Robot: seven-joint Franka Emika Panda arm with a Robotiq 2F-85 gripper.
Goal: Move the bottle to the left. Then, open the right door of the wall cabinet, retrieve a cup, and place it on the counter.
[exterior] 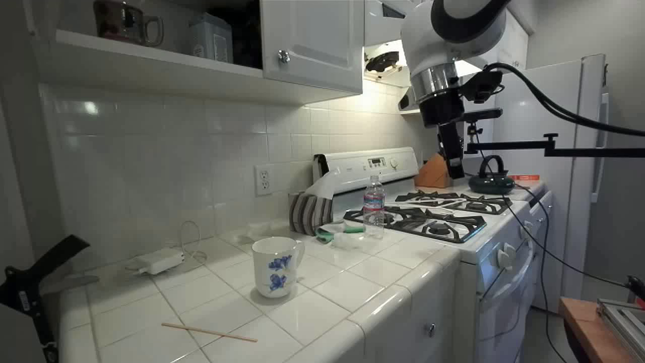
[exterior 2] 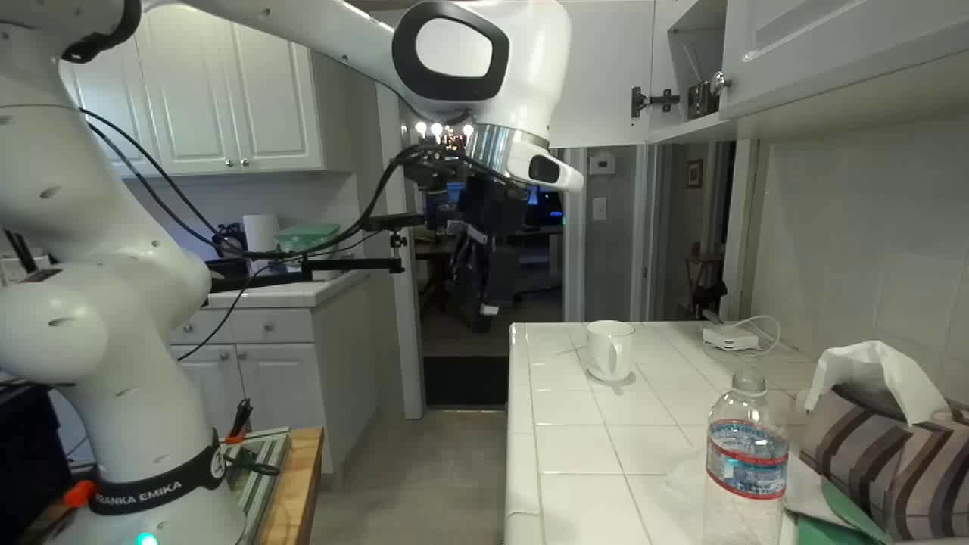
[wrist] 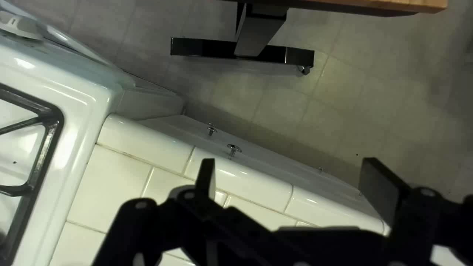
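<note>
Wrist view — gripper (wrist: 292, 181) pointing downward, spread wide.

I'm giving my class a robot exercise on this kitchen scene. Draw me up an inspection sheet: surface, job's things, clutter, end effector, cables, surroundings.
Surface: white-tiled counter, next to the gas stove.
Bottle: upright on the counter, near the striped tissue box.
Right door: shut.
Cup: white mug with blue flowers, on the counter; a dark mug stands on the open shelf of the wall cabinet.
Clutter: thin brown stick, white adapter.
End effector: open, empty.
Cables: black cables hang by the arm.
Surroundings: kettle, knife block, white refrigerator.
</note>
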